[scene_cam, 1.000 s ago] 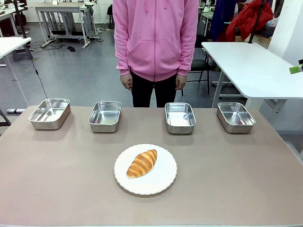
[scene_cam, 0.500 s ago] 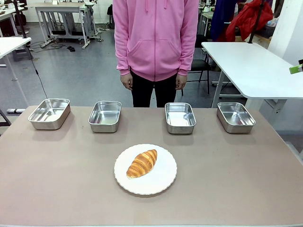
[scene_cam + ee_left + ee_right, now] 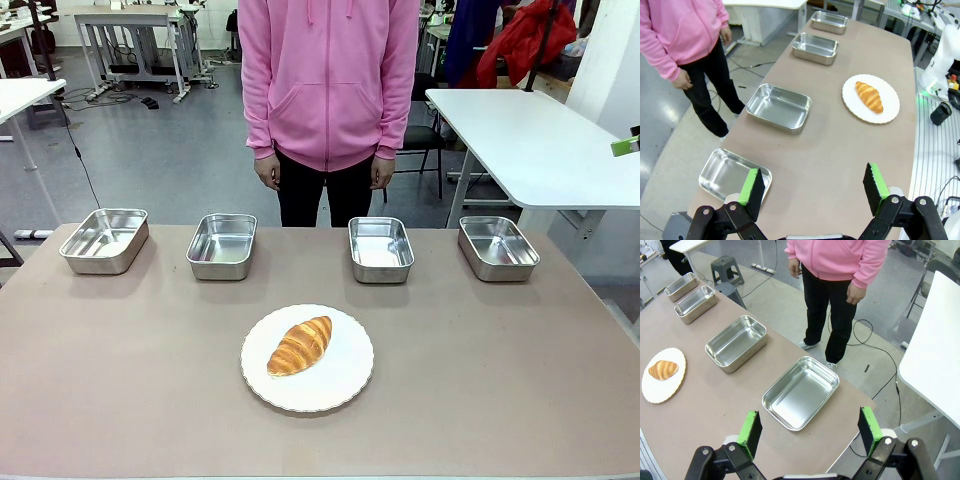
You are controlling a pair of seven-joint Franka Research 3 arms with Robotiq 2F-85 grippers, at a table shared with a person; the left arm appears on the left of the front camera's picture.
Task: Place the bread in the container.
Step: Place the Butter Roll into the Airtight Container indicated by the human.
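Observation:
The bread (image 3: 300,345), a golden-brown croissant, lies on a round white plate (image 3: 340,385) at the middle of the table. Behind it several look-alike steel trays stand empty in a row; which of them is the container I cannot tell. My left gripper (image 3: 812,172) hangs open high above the table's left end, over the end tray (image 3: 735,175); the bread (image 3: 869,97) lies well beyond it. My right gripper (image 3: 809,414) hangs open over the right end, above the end tray (image 3: 801,392), and the bread (image 3: 663,369) is far off to its left.
A person in a pink hoodie (image 3: 330,80) stands at the far edge behind the two middle trays (image 3: 222,245) (image 3: 381,249), hands down at the sides. A white table (image 3: 540,140) stands beyond the right corner. Bare tabletop (image 3: 500,380) lies around the plate.

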